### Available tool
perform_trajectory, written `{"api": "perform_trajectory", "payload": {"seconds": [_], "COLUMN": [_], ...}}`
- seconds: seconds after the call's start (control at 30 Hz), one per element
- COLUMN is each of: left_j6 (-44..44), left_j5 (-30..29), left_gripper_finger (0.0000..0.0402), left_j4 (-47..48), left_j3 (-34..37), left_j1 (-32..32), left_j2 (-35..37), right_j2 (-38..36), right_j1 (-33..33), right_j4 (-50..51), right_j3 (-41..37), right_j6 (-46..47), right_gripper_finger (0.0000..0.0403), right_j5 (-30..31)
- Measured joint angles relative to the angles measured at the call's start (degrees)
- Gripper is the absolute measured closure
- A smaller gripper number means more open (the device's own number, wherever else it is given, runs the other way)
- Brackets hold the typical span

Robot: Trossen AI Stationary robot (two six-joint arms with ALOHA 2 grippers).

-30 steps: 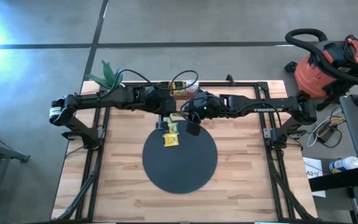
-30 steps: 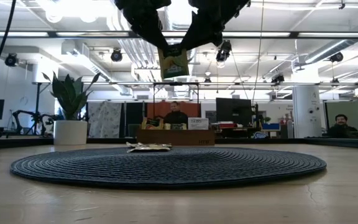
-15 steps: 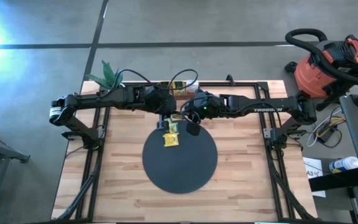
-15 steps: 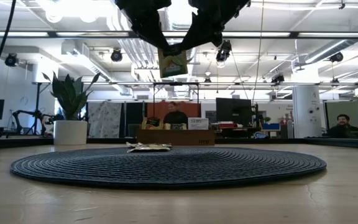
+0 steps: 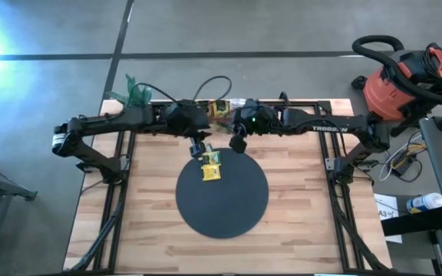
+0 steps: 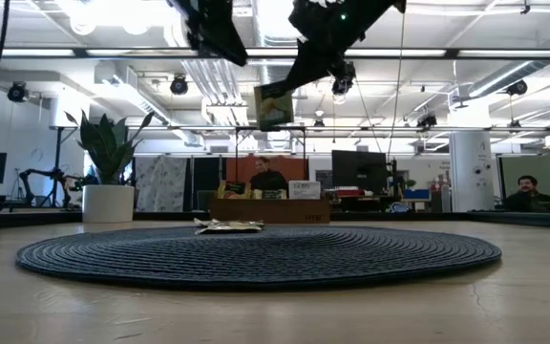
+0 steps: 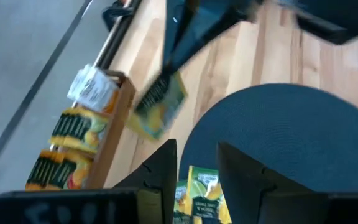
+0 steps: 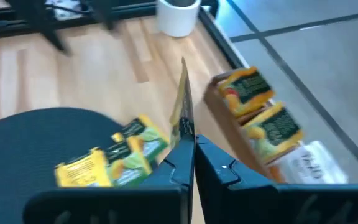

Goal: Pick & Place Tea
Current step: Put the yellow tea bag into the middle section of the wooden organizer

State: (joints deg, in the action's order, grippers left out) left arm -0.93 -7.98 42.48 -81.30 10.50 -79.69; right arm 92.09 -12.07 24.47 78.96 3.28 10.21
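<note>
1. High view: your right gripper hangs at the mat's 12 o'clock edge, the left gripper just beside it at about 11 o'clock. Three tea packets lie touching on the mat near that edge. The wooden tray sits beyond, at the table's 12 o'clock edge.
2. Low view: a packet hangs high over the mat, pinched by the right gripper's clenched fingers. Left gripper is apart from it, holding nothing.
3. Left wrist view: left fingers spread, nothing between them; the right arm's packet shows ahead, the tray's packets beside it.
4. Right wrist view: the fingers clamp the packet edge-on; the laid packets are on the mat beyond, the tray stock off to one side.
5. Step, judged: carry to place. Next you'd bring the right gripper over to the wooden tray and release.
6. Room: most of the mat is free. Arms are crowded at 12 o'clock, so mind the left gripper and the tray wall.
</note>
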Motion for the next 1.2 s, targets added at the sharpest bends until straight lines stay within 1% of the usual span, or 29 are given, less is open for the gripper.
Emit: {"api": "perform_trajectory", "payload": {"seconds": [0.07, 0.1, 0.17, 0.23, 0.33, 0.43, 0.5, 0.67, 0.73, 0.8, 0.9, 1.0, 1.1, 1.2], "left_j6": [2.56, 3.56, 5.12, 5.81, 6.14, 6.13, 5.92, 4.28, 3.06, 2.09, 0.69, -0.24, -2.03, -2.01], "left_j5": [-0.68, -0.80, -1.01, -1.13, -1.94, -2.98, -3.94, -8.61, -9.76, -10.08, -10.13, -10.03, -10.08, -10.02], "left_gripper_finger": [0.0294, 0.0294, 0.0294, 0.0294, 0.0294, 0.0294, 0.0294, 0.0294, 0.0294, 0.0294, 0.0294, 0.0293, 0.0293, 0.0293], "left_j4": [0.87, 1.04, 0.92, 0.79, 0.68, -0.17, -0.91, -1.97, -2.27, -3.50, -6.31, -8.80, -10.43, -10.58], "left_j3": [0.09, 0.19, 0.90, 1.85, 3.30, 5.58, 7.18, 11.23, 12.57, 13.87, 16.06, 17.76, 18.81, 18.88], "left_j1": [0.00, 0.01, 0.02, 0.00, 0.00, 0.00, 0.03, 0.43, 1.01, 1.99, 4.05, 6.66, 8.97, 10.61], "left_j2": [1.44, 2.10, 3.42, 4.54, 5.74, 6.57, 6.95, 7.67, 7.83, 8.15, 9.16, 10.13, 11.26, 11.97], "right_j2": [0.00, 0.00, 0.20, 1.14, 3.93, 7.05, 9.03, 12.77, 14.38, 16.12, 19.21, 22.60, 25.78, 28.00], "right_j1": [-1.95, -3.18, -5.75, -8.09, -11.16, -13.78, -14.89, -17.90, -19.28, -20.55, -21.60, -22.26, -22.37, -22.40], "right_j4": [-0.44, -0.81, -1.98, -3.14, -2.85, -2.85, -3.44, -4.57, -4.51, -4.37, -3.98, -3.75, -3.60, -2.52], "right_j3": [0.00, 0.00, -0.09, -0.09, 0.18, 0.84, 1.50, 4.81, 6.44, 7.96, 10.54, 13.17, 15.74, 18.30], "right_j6": [-1.46, -1.98, -2.24, -2.22, -3.43, -4.44, -6.02, -8.78, -9.23, -9.22, -9.06, -8.55, -8.31, -8.50], "right_gripper_finger": [0.0394, 0.0394, 0.0394, 0.0394, 0.0394, 0.0394, 0.0394, 0.0394, 0.0394, 0.0394, 0.0394, 0.0394, 0.0394, 0.0394], "right_j5": [-0.40, -1.60, -6.09, -9.28, -11.84, -16.20, -16.72, -17.16, -19.39, -22.13, -22.93, -25.32, -25.48, -25.30]}}
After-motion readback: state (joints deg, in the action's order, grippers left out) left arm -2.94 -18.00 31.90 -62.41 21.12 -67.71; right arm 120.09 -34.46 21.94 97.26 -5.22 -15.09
